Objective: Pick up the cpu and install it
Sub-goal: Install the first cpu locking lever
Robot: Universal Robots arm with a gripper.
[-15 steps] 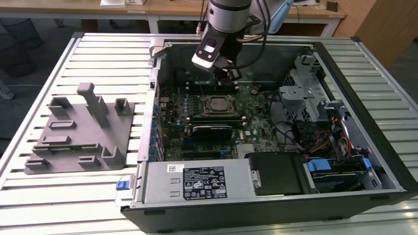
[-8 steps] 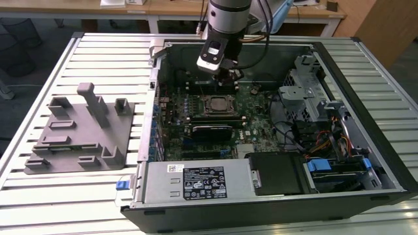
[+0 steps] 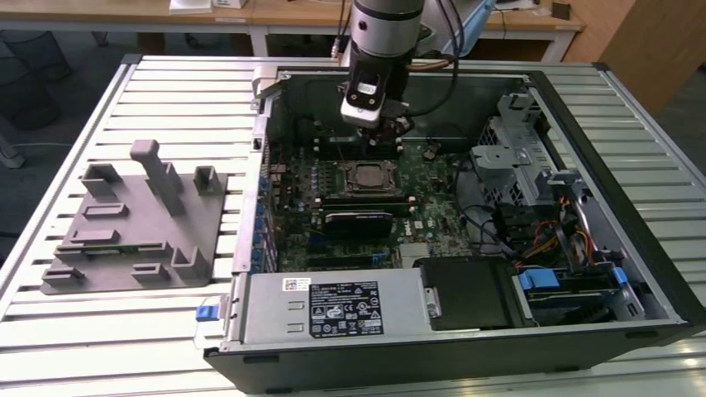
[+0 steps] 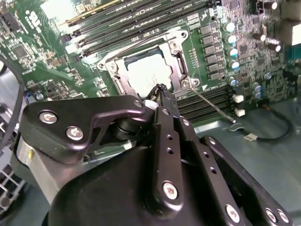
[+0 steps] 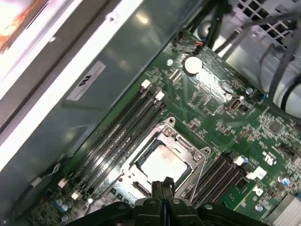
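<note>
Silvery on top, the cpu point(image 4: 148, 73) lies inside the square metal-framed socket point(image 4: 180, 66) on the green motherboard point(image 4: 42, 70), not in the tool's hold. The tool point(image 4: 160, 89) hangs just above the socket's edge with its fingers pressed together and nothing between them. Judging from this, seating the chip is the matter in hand. It goes well only if the chip lies flat and square within the frame with no corner riding up, and if the tool is upright and pushes nothing sideways. Close by are rows of memory slots point(image 4: 141, 19) on either side of the socket, a thin wire lever point(image 4: 211, 102) jutting out beside it, and a line of capacitors point(image 4: 230, 40). The lever looks the likeliest snag. In the exterior view the computer case point(image 3: 624, 192) hems the arm in, while the grey plastic tray point(image 3: 121, 236) sits well apart on the slatted surface point(image 3: 111, 331).
</note>
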